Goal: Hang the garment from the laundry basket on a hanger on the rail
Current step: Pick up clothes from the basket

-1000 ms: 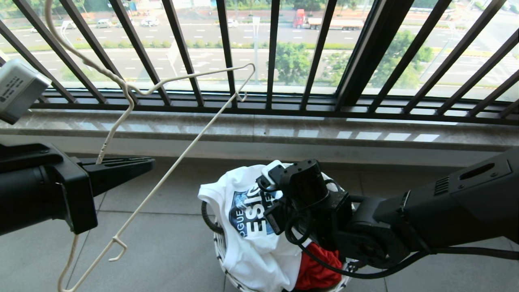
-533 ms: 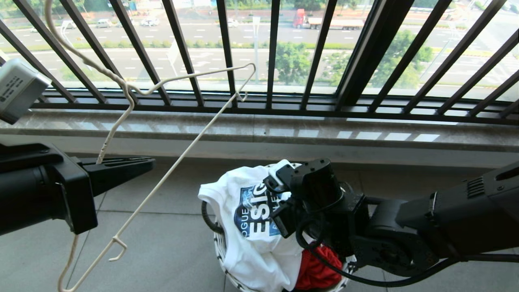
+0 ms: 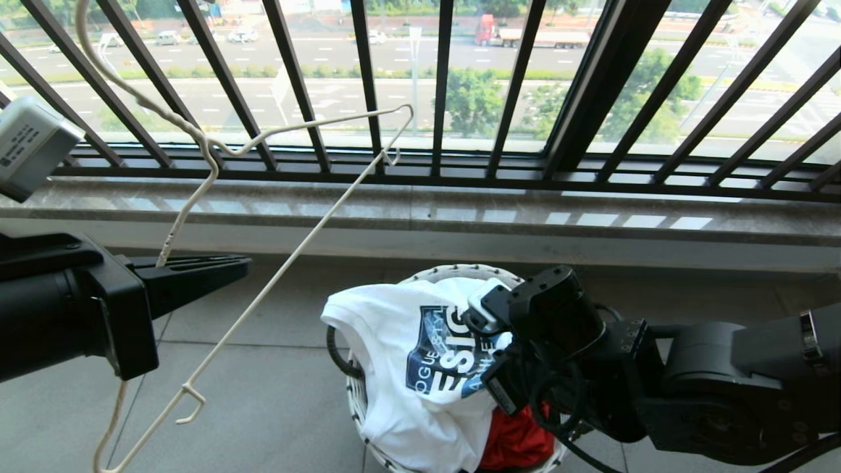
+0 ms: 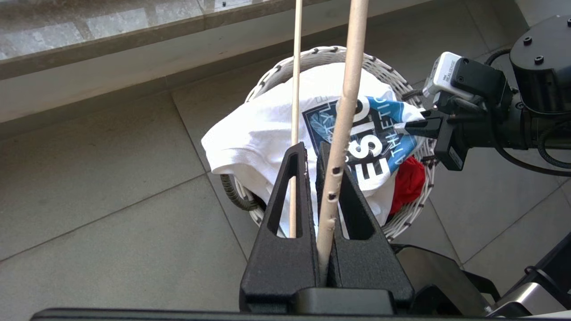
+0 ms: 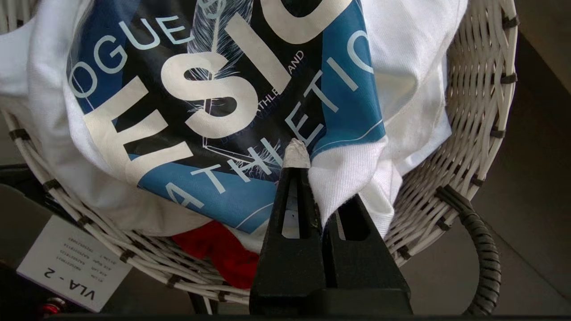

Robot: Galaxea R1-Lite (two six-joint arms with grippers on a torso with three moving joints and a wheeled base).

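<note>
The garment (image 3: 387,341), a white T-shirt with a dark blue graphic, lies heaped in the laundry basket (image 3: 453,269) on the floor. My right gripper (image 5: 308,171) is shut on a fold of the garment (image 5: 200,102) beside the graphic, at the basket's right side. From the left wrist view the right gripper (image 4: 400,128) is seen pinching that fold above the basket (image 4: 330,51). My left gripper (image 4: 312,149) is shut on one shoulder of the cream wire hanger (image 4: 345,111), holding the hanger (image 3: 276,263) up at the left. The rail is out of view.
A red cloth (image 3: 519,443) lies under the shirt in the basket. A black railing of bars (image 3: 440,85) and a stone sill (image 3: 420,217) close off the far side. Grey floor tiles (image 3: 263,394) surround the basket. A white tag (image 5: 73,263) is beside the basket.
My right arm has drawn back to the right, pulling the shirt's graphic with it and uncovering the basket's far rim. The left arm and hanger have stayed still.
</note>
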